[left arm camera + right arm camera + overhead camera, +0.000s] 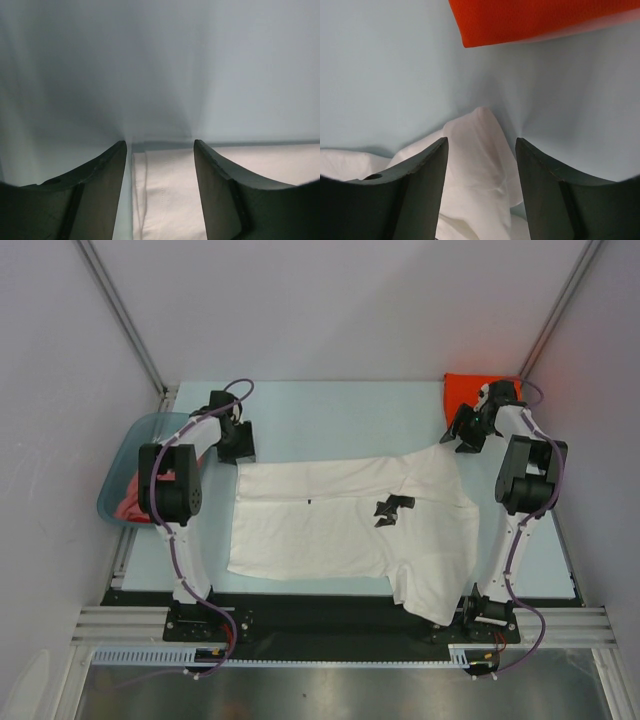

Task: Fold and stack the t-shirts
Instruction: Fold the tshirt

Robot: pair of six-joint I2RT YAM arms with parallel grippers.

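A large white t-shirt [340, 525] with a small black print [393, 508] lies spread across the middle of the table. My left gripper [237, 450] hovers at its far left corner. In the left wrist view the left gripper [160, 150] stands open, and the shirt's hemmed corner [167, 195] lies flat between the fingers. My right gripper [463, 438] is at the shirt's far right sleeve. It is open too [481, 147], with a raised peak of white cloth [480, 160] between its fingers. A folded orange-red t-shirt [466, 393] [545, 17] lies just beyond it.
A blue-grey basin [122, 462] stands at the table's left edge beside the left arm, with salmon-pink and red cloth [128, 506] in it. Metal frame posts rise at both back corners. The shirt's near right part hangs over the front edge [430, 605].
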